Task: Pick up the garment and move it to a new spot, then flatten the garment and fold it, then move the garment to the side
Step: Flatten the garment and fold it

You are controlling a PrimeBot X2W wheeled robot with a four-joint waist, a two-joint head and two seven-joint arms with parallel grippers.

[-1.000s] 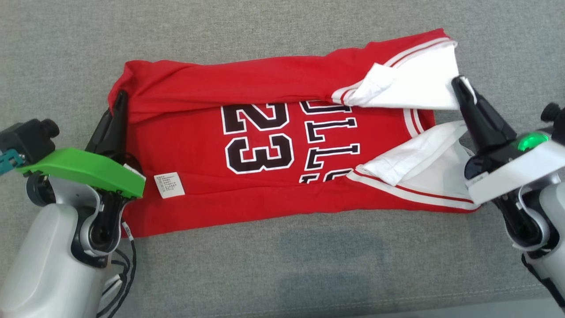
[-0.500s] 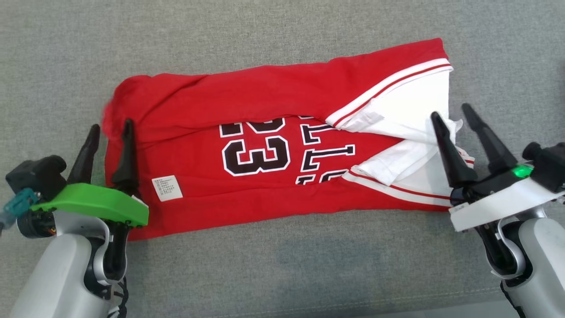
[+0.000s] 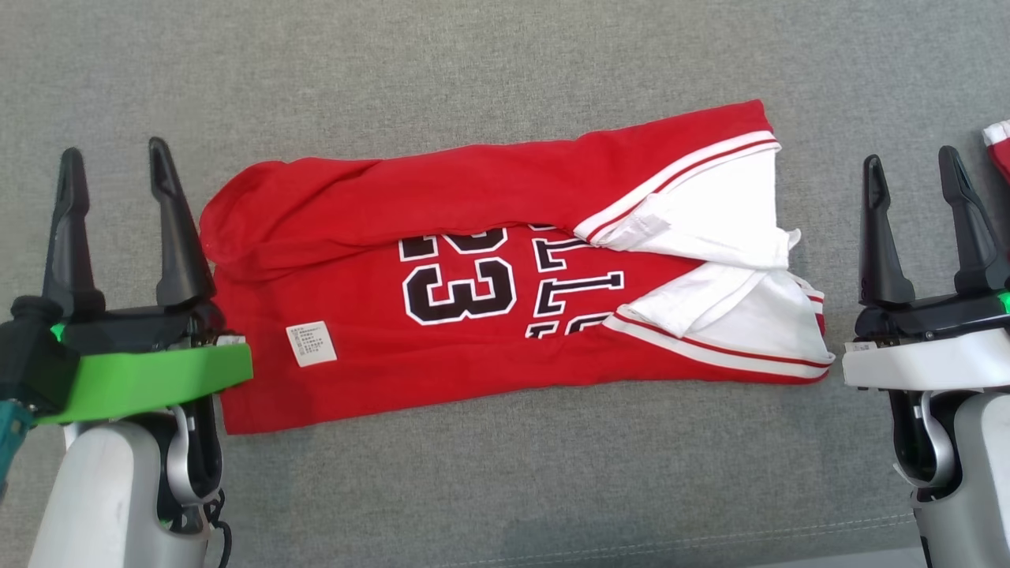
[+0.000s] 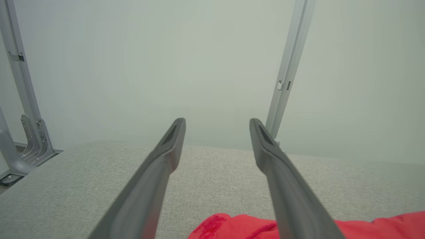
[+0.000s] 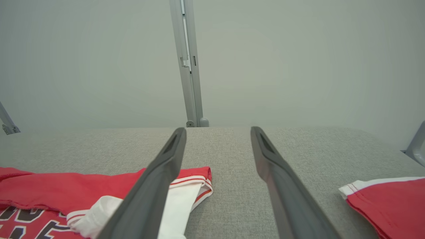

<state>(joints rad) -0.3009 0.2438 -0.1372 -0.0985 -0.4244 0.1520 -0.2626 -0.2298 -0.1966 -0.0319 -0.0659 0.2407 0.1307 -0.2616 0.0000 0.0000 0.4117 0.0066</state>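
The garment [image 3: 473,315] is a red jersey with white sleeves and black "23" lettering, lying folded lengthwise on the grey surface, its far long edge turned over the print. My left gripper [image 3: 116,162] stands open just left of its hem end, touching nothing. My right gripper [image 3: 915,166] stands open to the right of the white sleeves, apart from them. In the left wrist view the open gripper [image 4: 217,124] points past the red edge of the garment [image 4: 232,225]. The right wrist view has the open gripper [image 5: 217,132] beside the garment's sleeve end [image 5: 186,189].
The grey fabric surface [image 3: 505,63] spreads all around the garment. Another red and white piece of cloth [image 3: 998,146] lies at the right edge, also seen as red cloth [image 5: 388,202] in the right wrist view. Metal frame posts [image 5: 187,63] stand behind the surface.
Both grippers went from shut on the garment's ends to open and drew back outward. The lifted far edge and sleeve dropped flat onto the garment. The head camera has shifted too.
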